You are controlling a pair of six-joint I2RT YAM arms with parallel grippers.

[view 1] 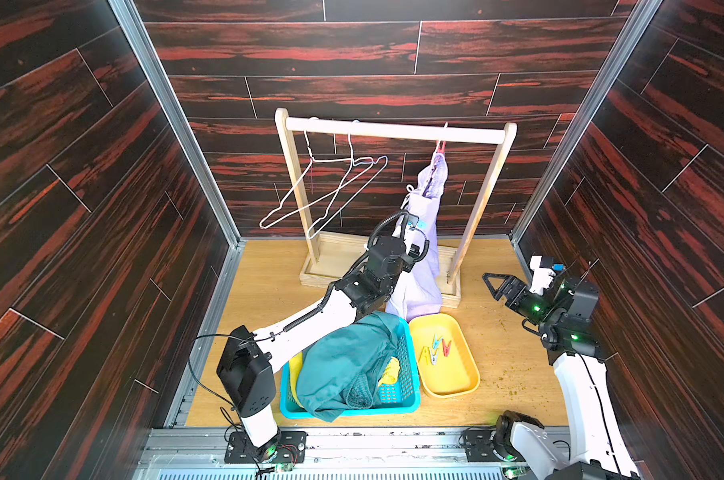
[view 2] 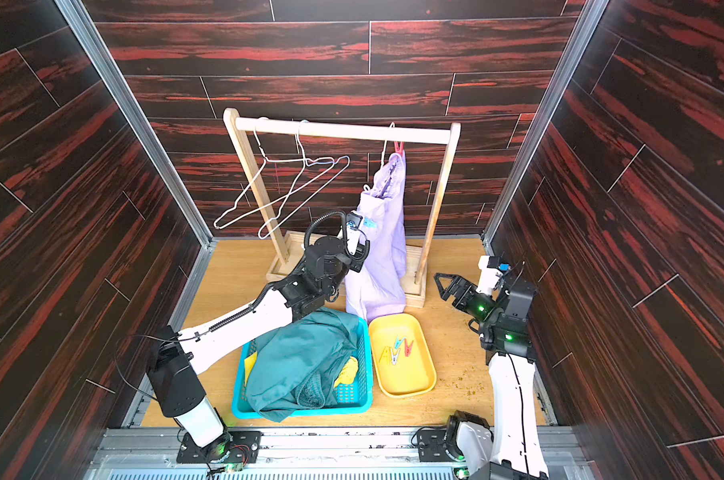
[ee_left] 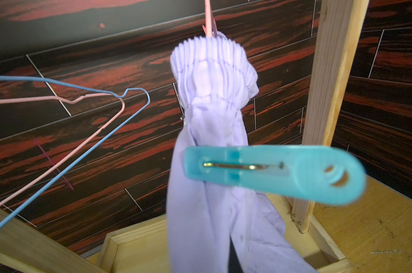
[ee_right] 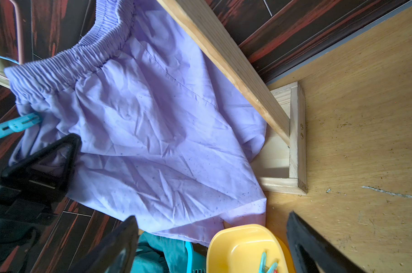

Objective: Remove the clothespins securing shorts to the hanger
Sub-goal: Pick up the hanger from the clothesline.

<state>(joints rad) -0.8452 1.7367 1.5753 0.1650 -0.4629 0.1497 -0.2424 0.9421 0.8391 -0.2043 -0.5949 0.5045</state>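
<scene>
Clothespins [view 1: 436, 343] in view: six.

1. Hangers: three. Two bare wire ones hang at the left end of the rack [view 1: 393, 131]. The left wrist view shows a pink hanger [ee_left: 123, 106] and a blue hanger [ee_left: 149, 99]. The third hanger [ee_left: 208, 16] is pink and hangs near the right end of the bar.
2. Basket [view 1: 406, 374]: one, blue, on the floor in front of the rack. It holds two pairs of shorts. The teal shorts [view 1: 343, 361] lie on top and spill over the front rim. The yellow shorts [view 1: 390, 370] show beneath them.
3. Left gripper [ee_right: 70, 160]: jaws together and pressed against lavender cloth. Whether cloth is pinched between them cannot be told.
4. Lavender shorts [view 1: 420, 274]: one pair. It hangs from the third hanger, and its lower edge reaches the rack base.
   - One red clothespin [view 1: 441, 146] grips the top of the waistband at the hanger.
   - One light-blue clothespin [ee_left: 271, 172] is clipped to the cloth below the waistband, just beside the left wrist.
5. Tray [view 1: 451, 380]: one, yellow, touching the basket's right side. It holds four loose clothespins: one yellow, one whitish, one light blue and one red.
6. Right gripper [view 1: 491, 286]: jaws wide apart and holding nothing. It hovers right of the rack base, well apart from the shorts.
</scene>
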